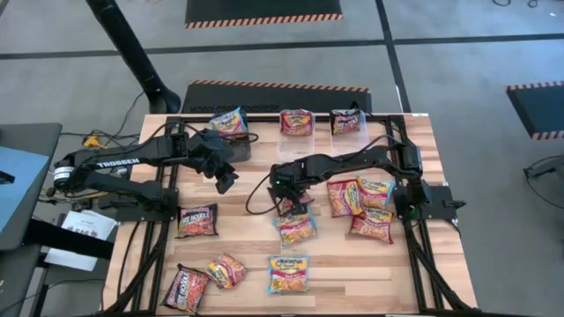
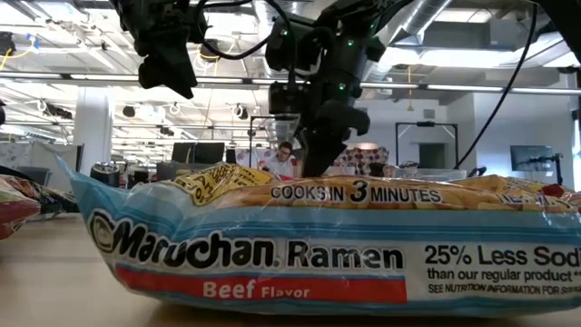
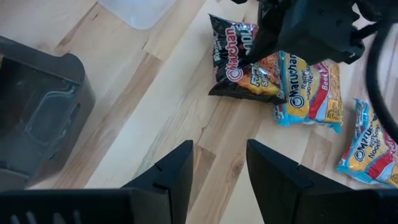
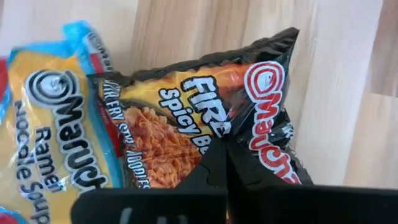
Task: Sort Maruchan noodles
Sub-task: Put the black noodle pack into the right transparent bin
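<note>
The black/red Maruchan Fire Spicy Beef packet (image 4: 205, 124) is lying at the centre of the high view, just above a blue/yellow Maruchan ramen packet (image 1: 298, 229), which it is partly overlapping in the right wrist view. Judgement: the packet is probably light, with a brittle noodle block inside loose, crinkly, slippery film; a pinch on the slack film or the crimped edge seam looks safer than squeezing the block, and the neighbouring packet may drag along if the film catches. The right gripper (image 4: 227, 146) is sitting at the lower middle of its wrist view, fingers closed together with a pucker of the black packet's film nipped between the tips. The left gripper (image 3: 217, 168) is hovering at the upper left-centre of the high view over bare wood beside a dark bin (image 3: 37, 112), fingers apart and holding nothing. Other packets are lying scattered lower left and right of centre, and three are sitting in bins (image 1: 297, 132) along the top edge.
</note>
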Robot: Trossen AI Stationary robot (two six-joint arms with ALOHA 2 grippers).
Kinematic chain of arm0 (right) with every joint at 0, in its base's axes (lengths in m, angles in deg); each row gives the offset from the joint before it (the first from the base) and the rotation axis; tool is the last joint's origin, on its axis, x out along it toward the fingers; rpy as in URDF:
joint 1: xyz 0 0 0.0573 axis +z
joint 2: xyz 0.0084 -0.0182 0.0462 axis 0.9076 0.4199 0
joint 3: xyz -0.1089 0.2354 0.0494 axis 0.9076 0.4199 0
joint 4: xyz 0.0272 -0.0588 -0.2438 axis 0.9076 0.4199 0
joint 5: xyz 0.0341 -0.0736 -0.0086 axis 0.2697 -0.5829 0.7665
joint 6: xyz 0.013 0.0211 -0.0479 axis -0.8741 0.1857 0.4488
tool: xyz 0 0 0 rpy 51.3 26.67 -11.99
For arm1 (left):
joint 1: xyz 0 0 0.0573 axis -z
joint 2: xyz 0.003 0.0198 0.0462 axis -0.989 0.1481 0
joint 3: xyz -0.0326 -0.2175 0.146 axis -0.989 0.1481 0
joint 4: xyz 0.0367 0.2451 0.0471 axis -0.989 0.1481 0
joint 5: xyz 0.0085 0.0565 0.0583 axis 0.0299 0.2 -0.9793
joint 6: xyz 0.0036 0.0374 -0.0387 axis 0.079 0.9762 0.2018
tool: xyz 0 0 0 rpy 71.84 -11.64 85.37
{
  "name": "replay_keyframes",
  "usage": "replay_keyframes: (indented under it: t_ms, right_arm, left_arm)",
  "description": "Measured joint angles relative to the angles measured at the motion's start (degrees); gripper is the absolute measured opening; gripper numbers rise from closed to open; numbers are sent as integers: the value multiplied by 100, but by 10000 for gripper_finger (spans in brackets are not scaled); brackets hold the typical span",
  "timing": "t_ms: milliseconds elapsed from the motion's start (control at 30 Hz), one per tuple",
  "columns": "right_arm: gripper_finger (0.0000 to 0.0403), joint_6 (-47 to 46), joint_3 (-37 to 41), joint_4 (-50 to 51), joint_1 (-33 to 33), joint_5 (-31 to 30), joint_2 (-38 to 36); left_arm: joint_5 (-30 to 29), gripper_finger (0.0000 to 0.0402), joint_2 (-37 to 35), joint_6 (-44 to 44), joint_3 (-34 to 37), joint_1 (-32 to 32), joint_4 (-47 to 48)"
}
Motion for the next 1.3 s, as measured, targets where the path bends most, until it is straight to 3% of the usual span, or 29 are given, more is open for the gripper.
replay_keyframes:
  t_ms: [167, 633, 1033, 1300]
  right_arm:
    - [3, -81, 23, 214, 101, -36, -315]
    - [3, -215, 3, 651, 294, -1699, -1016]
    - [3, -423, 0, 1295, 102, -2714, -1925]
    - [3, -603, 940, 1240, -417, -3051, -2960]
  left_arm:
    - [0, 136, 0, 8, 0, -1, 2]
    - [0, 136, 2, 1, 0, 1, 53]
    - [2, 136, 2, -88, 0, 1, 46]
    - [0, 136, 2, -106, 0, 1, 44]
